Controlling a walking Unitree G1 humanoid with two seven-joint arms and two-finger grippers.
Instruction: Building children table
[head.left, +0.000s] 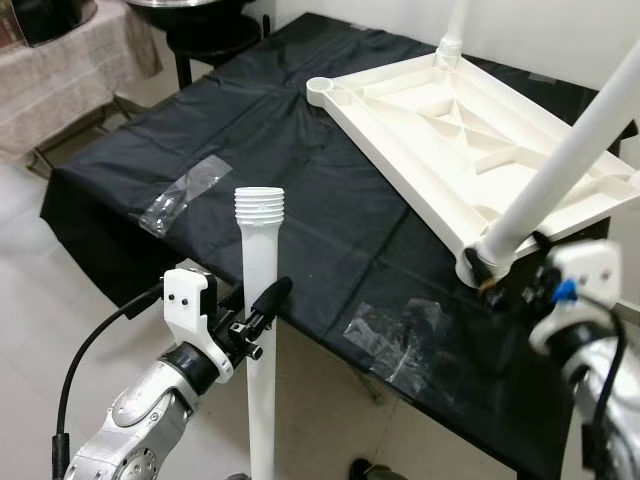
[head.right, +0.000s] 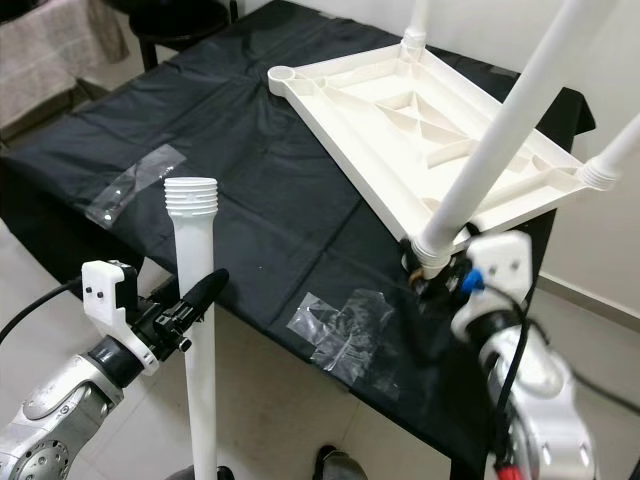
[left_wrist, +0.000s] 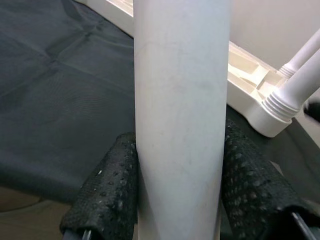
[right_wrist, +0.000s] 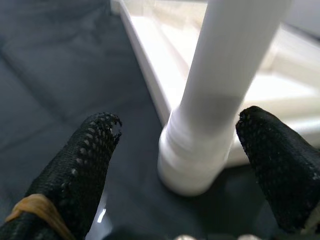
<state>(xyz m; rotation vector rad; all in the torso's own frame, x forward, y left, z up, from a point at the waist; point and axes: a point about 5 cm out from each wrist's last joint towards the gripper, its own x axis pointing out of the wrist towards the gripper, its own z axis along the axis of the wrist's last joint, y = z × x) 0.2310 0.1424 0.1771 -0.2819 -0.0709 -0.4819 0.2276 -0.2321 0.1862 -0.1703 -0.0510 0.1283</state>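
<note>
the loose white leg (head.left: 260, 330) stands up straight near the front left, pinched in its middle by the left gripper (left_wrist: 180, 185). it looks light, stiff and smooth, so hold tight. the upside-down tabletop (head.left: 470, 150) lies far right on the black cloth (head.left: 250, 150). the right gripper (right_wrist: 190, 165) is spread around a fitted leg (head.left: 570, 150).

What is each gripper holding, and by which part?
The left gripper is shut on the loose white table leg, mid-shaft, below its threaded end. The right gripper holds nothing: its open fingers straddle an attached leg's base.
</note>
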